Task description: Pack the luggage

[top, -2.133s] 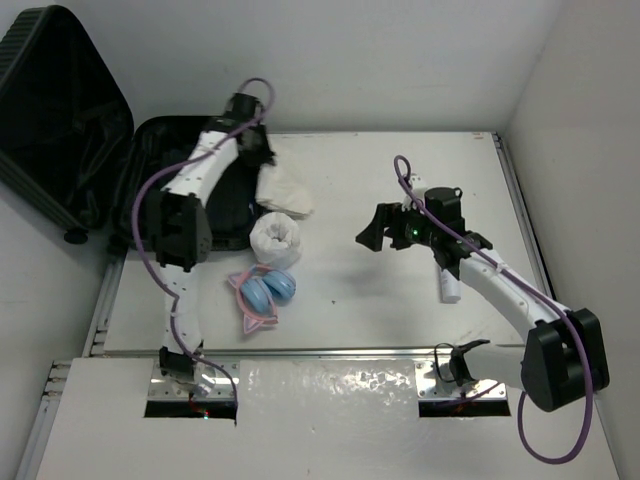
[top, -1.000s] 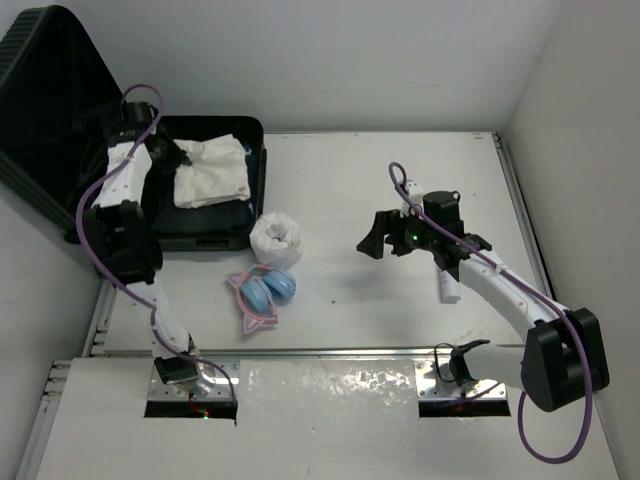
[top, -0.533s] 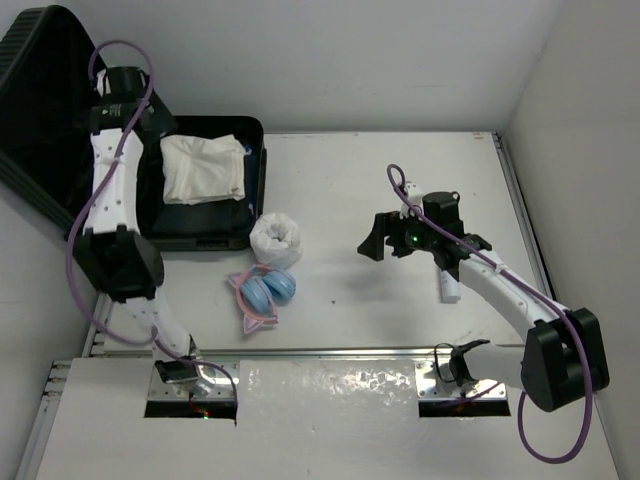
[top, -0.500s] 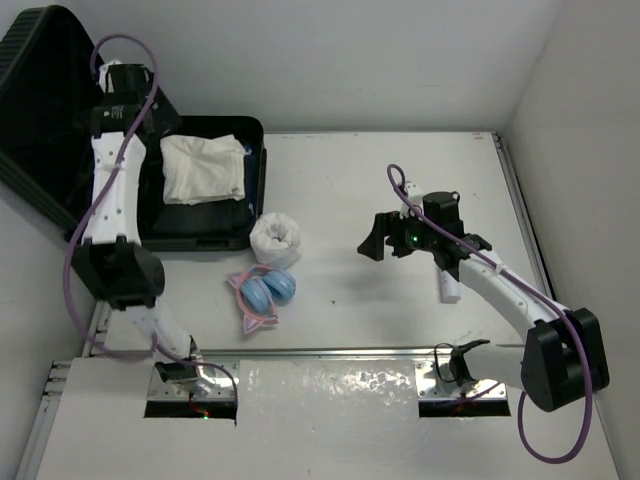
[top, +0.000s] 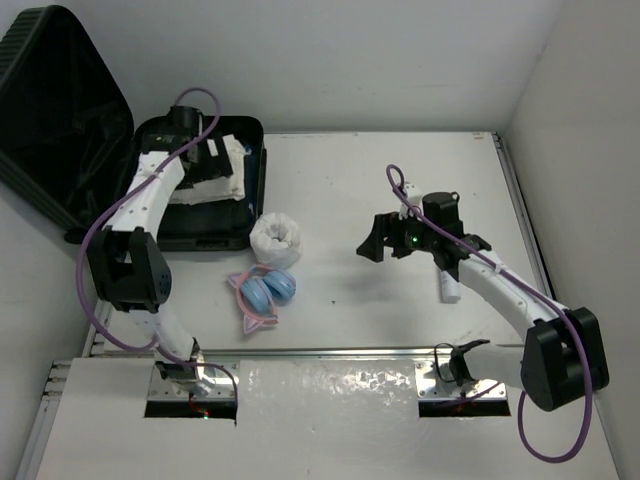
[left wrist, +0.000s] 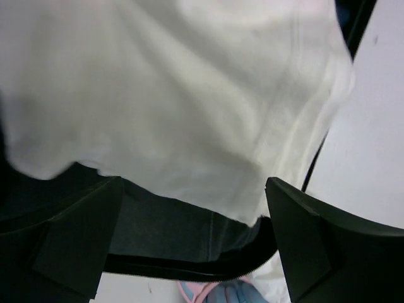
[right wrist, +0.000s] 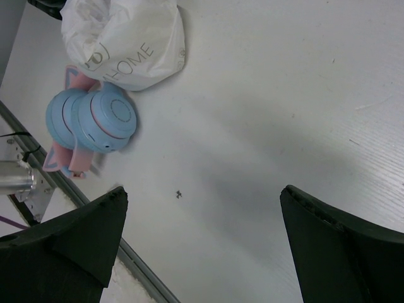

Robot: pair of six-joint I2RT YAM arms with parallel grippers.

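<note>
The luggage (top: 190,238) lies open at the table's far left, its ribbed lid (top: 60,110) leaning back. A folded white garment (top: 220,178) rests inside it on a dark garment (left wrist: 177,227). My left gripper (top: 212,160) hovers just above the white garment (left wrist: 177,95), jaws open, nothing between them (left wrist: 196,243). The luggage's zipper rim (left wrist: 189,268) runs below. My right gripper (top: 375,240) hangs open over bare table (right wrist: 202,246) at mid-right, holding nothing.
A white plastic bag (top: 275,240) printed "HOME" (right wrist: 126,38) sits just right of the luggage. Blue and pink headphones (top: 266,293) lie in front of it (right wrist: 95,120). A small white object (top: 448,285) lies under the right arm. A metal rail (top: 330,352) edges the table's front.
My left gripper let go of the white garment, which now lies in the luggage, swung out to the lid side and came back over the garment. The right arm has not moved.
</note>
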